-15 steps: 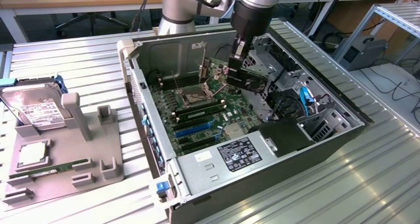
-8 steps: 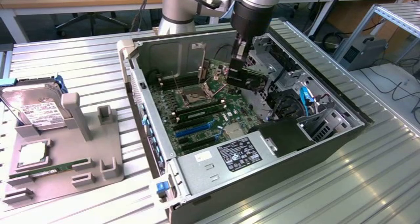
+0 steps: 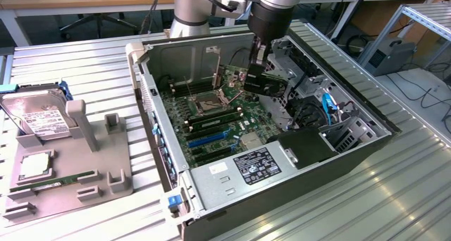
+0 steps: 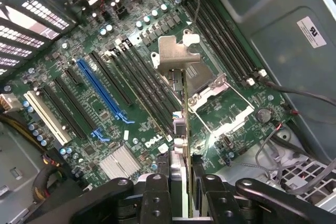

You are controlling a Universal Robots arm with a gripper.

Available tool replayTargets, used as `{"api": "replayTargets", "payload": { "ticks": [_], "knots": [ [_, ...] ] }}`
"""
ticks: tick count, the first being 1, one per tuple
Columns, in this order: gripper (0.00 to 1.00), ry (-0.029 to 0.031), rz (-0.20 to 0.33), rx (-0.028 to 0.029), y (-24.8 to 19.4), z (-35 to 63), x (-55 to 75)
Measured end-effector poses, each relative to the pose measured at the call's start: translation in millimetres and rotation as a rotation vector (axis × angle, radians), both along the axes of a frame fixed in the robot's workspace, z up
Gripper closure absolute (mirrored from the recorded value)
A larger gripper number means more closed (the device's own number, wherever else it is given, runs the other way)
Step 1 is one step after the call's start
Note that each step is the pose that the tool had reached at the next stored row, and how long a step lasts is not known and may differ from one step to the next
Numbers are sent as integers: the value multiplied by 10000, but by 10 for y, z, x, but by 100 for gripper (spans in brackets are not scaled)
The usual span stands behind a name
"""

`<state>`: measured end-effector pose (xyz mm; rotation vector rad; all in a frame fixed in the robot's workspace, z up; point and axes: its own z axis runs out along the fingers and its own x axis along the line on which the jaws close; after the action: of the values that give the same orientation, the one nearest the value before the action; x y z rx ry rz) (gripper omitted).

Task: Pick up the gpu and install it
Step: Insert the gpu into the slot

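Pinches the gpu (image 3: 269, 83) by its upper edge in the gripper (image 3: 258, 65), with the fingers (image 4: 156, 198) pressed onto both faces of the thin black card rather than spread. Carries it upright and edge-down inside the open computer case (image 3: 331, 172), hanging above the motherboard (image 3: 211, 114) and apart from it, probably so as to meet a slot straight on. In the wrist view, looks down along the gpu (image 4: 181, 127) edge-on between the two sides of the gripper (image 4: 184, 198), with the silvery bracket (image 4: 172, 53) at the end farthest from the fingers, presumably kept free for the case's slot openings. Hovers near the CPU socket (image 4: 215, 98), beside rather than over the blue slot (image 4: 100, 90) and its black neighbours; cannot tell the slot directly beneath. Leaves the hard drive (image 3: 39, 119) and the green memory stick (image 3: 55, 182) resting on the grey holder (image 3: 105, 164) outside the case, well apart from the work, apparently as separate parts. Not yet seated, judging by the clear gap under the card.
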<state>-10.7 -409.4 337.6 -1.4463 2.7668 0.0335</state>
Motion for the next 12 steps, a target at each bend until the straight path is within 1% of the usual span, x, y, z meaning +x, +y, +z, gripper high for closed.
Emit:
{"api": "replayTargets", "payload": {
  "ticks": [12],
  "knots": [
    [73, 0, 935, -10, 0, -1, 0]
  ]
}}
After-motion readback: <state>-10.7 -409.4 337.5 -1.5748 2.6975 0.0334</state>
